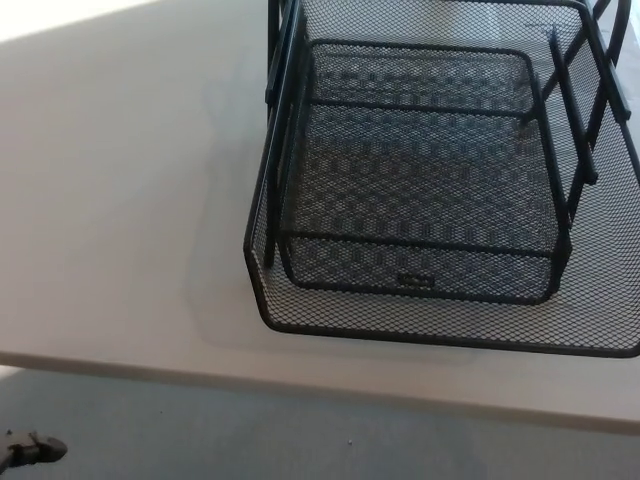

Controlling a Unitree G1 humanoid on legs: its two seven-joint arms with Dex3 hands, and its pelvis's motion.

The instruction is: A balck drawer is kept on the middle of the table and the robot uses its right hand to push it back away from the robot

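Observation:
A black wire-mesh drawer [420,190] sits on the white table [120,200], filling the upper right of the head view. It has an outer tray with a raised rim and an inner tray inside, pulled toward the table's near edge. Its front rim [440,335] lies close to that edge. Only a small grey-black piece of my left hand [30,450] shows at the bottom left corner, below the table edge; its fingers cannot be made out. My right hand is out of the picture.
The table's near edge [300,385] runs across the lower part of the view, with grey floor [300,440] below it. Bare tabletop stretches to the drawer's left.

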